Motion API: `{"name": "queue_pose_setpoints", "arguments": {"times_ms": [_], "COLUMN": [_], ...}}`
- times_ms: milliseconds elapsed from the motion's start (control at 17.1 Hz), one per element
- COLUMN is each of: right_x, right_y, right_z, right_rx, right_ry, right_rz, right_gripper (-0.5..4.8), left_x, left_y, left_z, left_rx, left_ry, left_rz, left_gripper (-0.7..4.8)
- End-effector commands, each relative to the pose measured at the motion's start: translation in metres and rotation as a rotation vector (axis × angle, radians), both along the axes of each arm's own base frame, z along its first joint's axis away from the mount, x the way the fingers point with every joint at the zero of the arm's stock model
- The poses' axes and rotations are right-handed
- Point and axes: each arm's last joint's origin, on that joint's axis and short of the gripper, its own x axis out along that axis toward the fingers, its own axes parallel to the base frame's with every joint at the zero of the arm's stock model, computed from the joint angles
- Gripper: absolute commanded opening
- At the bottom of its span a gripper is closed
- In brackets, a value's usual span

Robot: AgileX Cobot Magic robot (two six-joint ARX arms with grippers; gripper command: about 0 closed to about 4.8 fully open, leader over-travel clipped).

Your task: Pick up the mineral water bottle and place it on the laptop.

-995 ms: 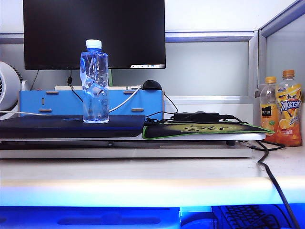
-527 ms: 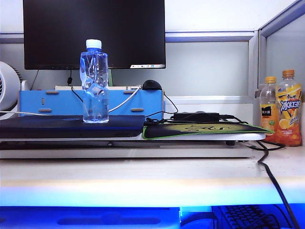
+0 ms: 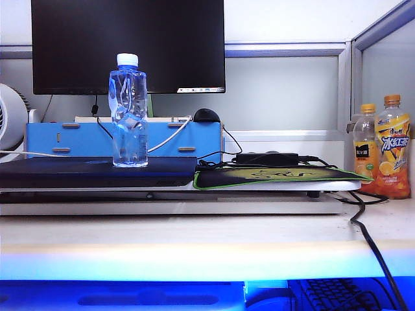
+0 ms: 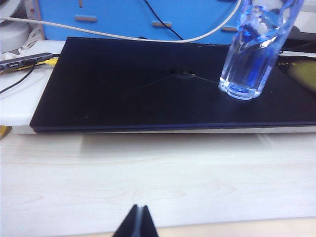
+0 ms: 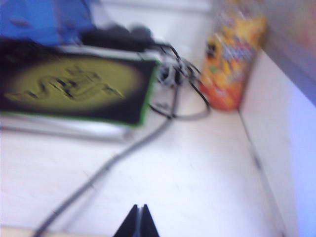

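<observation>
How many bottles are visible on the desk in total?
3. The mineral water bottle stands upright on the laptop, left of the middle. Two orange-drink bottles stand together at the far right beside the partition. More may be hidden.

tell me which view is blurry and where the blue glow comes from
Right wrist view: smeared, so the mouse pad and orange-drink bottles look soft, but the shut right tool stays sharp. Left wrist view: sharp, with the mineral water bottle glowing blue on the laptop and the left tool shut. Exterior view: a blue cast along the desk edge, source unseen.
</observation>
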Motion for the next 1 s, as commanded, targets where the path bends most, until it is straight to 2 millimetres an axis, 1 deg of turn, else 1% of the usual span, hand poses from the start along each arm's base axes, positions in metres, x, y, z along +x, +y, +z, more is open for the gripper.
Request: {"name": "queue_pose_setpoints", "arguments": {"times_ms": [59,293,410,761,995], "right_x": [-0.0003,-0.0003,-0.0003,0.0022,0.0026], "right_y": [-0.0049,-0.0065,-0.0065,-0.0036,-0.0027], "right_z": [-0.0081,-0.0079,-0.0079,-0.0122,-0.0104], "right_rx": [0.005,0.035,0.089,0.09,0.089], "right_ry": [0.067,0.067,0.069,0.125,0.107], "right_rz": [-0.05,-0.071,-0.078,-0.05,-0.04], "right_gripper": [0.0,0.0,0.0,0.0,0.0], "left_x": [-0.0002,-0.0002,-0.0002,-0.0002,-0.0002], "left_y": [-0.0001,-0.0001,-0.0001,-0.0001,-0.0001], "left_z": [-0.0006,-0.0006,-0.0006,-0.0006,-0.0006], "left_rx": [0.001,0.0,0.001,0.001,0.001], "left_ry": [0.004,0.004,0.004,0.004,0.004], "left_rz": [-0.006,-0.006,-0.006,-0.006,-0.006], "left_gripper": [-0.02,-0.02,-0.02,-0.02,-0.02]}}
